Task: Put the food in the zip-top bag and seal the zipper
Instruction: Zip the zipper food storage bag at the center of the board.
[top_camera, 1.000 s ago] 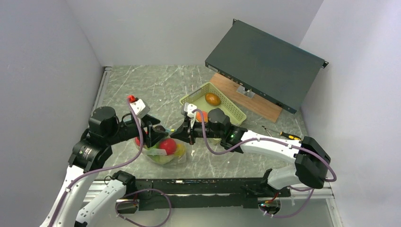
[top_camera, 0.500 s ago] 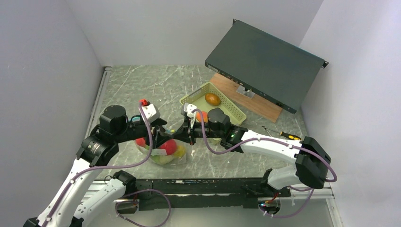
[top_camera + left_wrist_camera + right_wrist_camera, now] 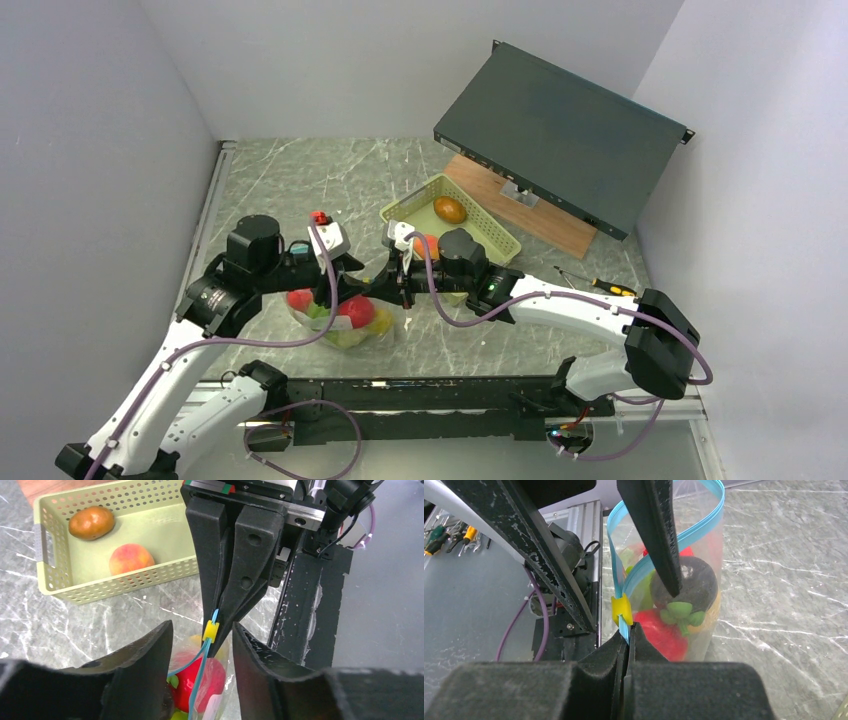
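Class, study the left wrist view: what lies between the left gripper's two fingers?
The zipper and its yellow slider, in the open left gripper's gap; the right gripper pinches the strip's end. The left wrist view shows it.

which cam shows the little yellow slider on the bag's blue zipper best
Right wrist: the small yellow plastic slider is large, close and unblocked. Left wrist shows it smaller; the top view cannot resolve it.
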Controlling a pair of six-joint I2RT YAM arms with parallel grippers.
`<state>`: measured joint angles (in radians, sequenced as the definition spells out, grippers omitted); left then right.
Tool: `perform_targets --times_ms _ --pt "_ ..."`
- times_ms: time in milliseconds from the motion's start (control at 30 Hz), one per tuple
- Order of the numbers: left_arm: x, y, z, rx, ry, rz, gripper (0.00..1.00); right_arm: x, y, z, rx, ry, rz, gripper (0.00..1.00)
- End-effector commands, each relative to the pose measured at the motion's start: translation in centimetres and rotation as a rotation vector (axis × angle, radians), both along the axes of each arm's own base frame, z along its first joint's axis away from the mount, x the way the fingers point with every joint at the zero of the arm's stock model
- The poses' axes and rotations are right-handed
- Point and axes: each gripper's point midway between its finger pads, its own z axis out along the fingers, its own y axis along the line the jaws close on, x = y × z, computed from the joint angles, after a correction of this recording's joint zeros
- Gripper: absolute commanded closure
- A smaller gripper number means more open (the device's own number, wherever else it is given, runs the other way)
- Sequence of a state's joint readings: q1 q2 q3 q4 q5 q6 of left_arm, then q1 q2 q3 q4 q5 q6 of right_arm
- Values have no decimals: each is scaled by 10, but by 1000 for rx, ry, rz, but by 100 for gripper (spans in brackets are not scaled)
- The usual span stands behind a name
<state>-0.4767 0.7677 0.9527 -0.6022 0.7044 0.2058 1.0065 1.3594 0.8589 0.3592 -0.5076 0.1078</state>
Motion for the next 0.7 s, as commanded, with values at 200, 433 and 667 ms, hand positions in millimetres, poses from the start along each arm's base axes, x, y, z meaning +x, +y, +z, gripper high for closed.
perform_targets --times_ms 200,433,667 --pt "-10 -9 5 -49 -33 -84 65 -2 2 29 66 -47 28 100" --pt "-12 -12 14 -81 -54 -104 86 -4 4 28 60 -36 43 100" --pt "-14 -5 2 -43 -51 -85 100 2 1 30 90 2 -22 100"
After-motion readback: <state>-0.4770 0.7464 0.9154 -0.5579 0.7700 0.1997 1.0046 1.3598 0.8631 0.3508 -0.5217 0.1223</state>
